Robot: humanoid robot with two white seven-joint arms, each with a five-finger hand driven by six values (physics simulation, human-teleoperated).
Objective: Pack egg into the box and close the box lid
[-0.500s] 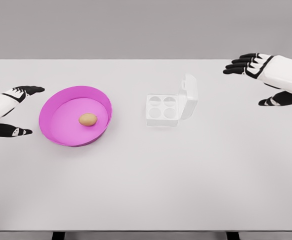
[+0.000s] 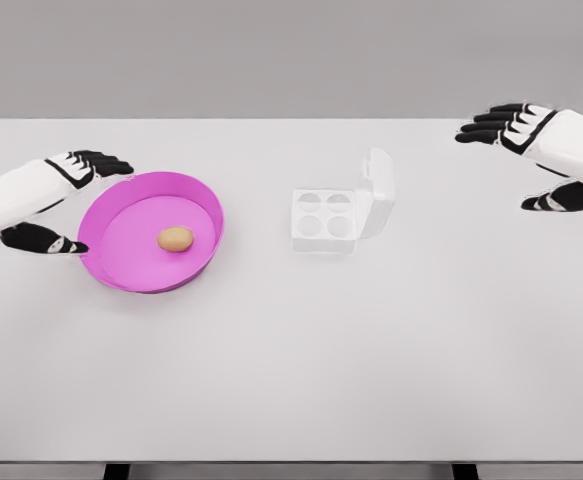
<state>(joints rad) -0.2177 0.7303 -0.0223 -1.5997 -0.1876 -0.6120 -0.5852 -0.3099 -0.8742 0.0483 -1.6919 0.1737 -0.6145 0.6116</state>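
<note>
A brown egg (image 2: 175, 239) lies in a shallow magenta bowl (image 2: 121, 272) on the left half of the white table. A white egg box (image 2: 325, 219) sits right of the bowl, its empty cups showing and its lid (image 2: 378, 194) standing up on the right side. My left hand (image 2: 69, 205) hovers at the bowl's left rim, fingers spread, holding nothing. Far right, my right hand (image 2: 533, 158) is open near the table's back corner, well away from the box.
The white table (image 2: 291, 370) fills the view, with its front edge at the bottom and a grey wall behind. Only the bowl and box stand on it.
My left hand has moved right and slightly up, now reaching the bowl's left rim. The right hand drifted a little to the right. Egg, bowl and box are unmoved.
</note>
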